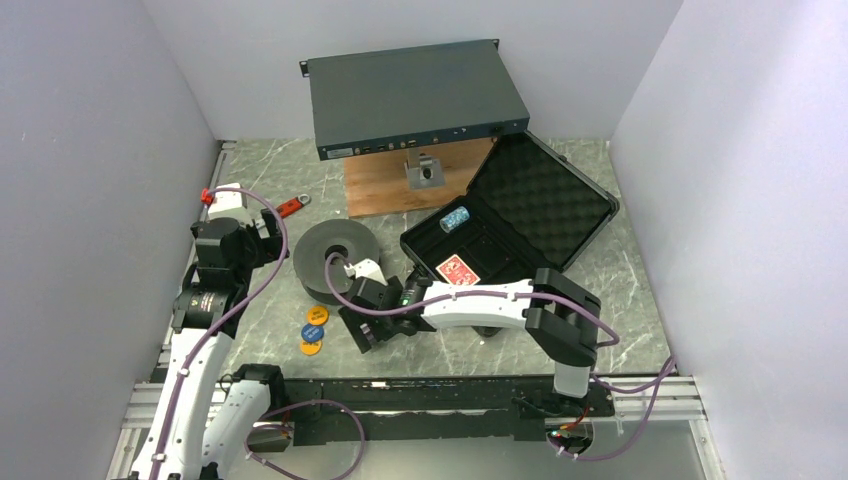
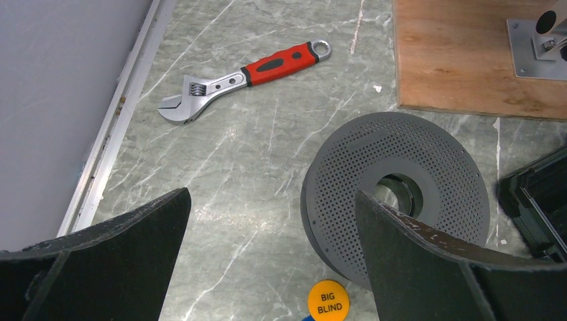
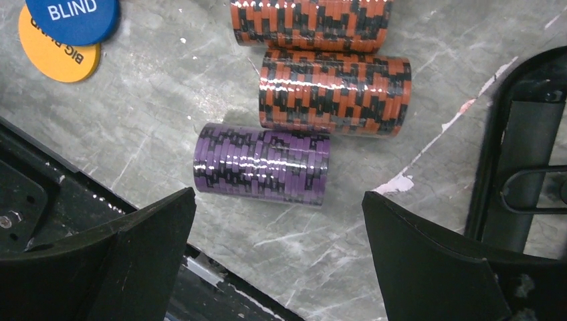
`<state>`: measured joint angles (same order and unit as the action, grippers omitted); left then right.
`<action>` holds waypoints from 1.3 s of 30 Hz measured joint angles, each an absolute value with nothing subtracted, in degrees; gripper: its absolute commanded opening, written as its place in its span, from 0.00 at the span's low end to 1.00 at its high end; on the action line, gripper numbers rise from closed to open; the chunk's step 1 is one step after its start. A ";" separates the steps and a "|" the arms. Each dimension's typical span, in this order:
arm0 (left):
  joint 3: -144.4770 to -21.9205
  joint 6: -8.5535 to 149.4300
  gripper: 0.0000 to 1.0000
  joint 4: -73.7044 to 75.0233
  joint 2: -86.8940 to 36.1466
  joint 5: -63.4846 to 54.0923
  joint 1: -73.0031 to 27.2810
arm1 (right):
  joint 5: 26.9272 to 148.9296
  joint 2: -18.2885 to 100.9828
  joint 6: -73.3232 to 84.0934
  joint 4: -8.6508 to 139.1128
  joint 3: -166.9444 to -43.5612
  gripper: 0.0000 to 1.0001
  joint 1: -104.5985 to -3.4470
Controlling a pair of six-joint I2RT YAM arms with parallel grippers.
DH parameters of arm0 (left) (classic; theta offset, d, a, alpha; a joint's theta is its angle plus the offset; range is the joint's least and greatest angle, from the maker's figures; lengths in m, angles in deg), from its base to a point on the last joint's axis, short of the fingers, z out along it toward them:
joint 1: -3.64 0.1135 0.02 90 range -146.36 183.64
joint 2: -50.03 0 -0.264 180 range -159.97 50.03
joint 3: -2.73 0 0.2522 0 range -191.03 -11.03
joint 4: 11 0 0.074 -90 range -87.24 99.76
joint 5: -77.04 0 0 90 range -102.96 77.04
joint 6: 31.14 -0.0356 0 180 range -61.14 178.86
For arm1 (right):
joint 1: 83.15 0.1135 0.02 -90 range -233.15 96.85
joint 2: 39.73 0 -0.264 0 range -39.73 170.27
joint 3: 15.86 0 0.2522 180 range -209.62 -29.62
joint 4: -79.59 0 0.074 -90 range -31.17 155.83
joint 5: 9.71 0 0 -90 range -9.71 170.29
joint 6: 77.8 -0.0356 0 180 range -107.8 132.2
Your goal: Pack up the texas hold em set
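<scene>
Purple chip stack (image 3: 261,164) on side, right gripper (image 3: 277,200) wide above, prob. untouched

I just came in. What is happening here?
A poker set is being packed. The right claw is open above a purple chip stack, beside two orange-brown stacks. The black case is open, with a teal stack and a red card deck inside. The left claw is open and holds nothing; the discs lie outside the case.
</scene>
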<state>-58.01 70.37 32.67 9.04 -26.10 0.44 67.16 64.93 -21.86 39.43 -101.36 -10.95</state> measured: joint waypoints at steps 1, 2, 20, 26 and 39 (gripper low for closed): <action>-58.01 70.37 1.00 32.67 9.04 -26.10 0.44 | 67.29 65.34 -21.80 39.19 -101.78 1.00 -10.90; -58.01 70.37 1.00 32.67 9.06 -26.10 0.44 | 67.36 65.72 -21.67 39.13 -102.17 1.00 -10.84; -58.01 70.37 0.99 32.67 9.08 -25.89 0.44 | 67.16 69.06 -19.79 37.12 -106.22 0.94 -9.87; -58.01 70.34 0.99 32.70 9.08 -25.84 0.44 | 66.57 69.45 -19.72 36.26 -106.46 0.94 -9.83; -58.01 70.37 0.99 32.67 9.06 -25.84 0.44 | 65.52 71.68 -19.31 35.63 -108.07 0.89 -9.81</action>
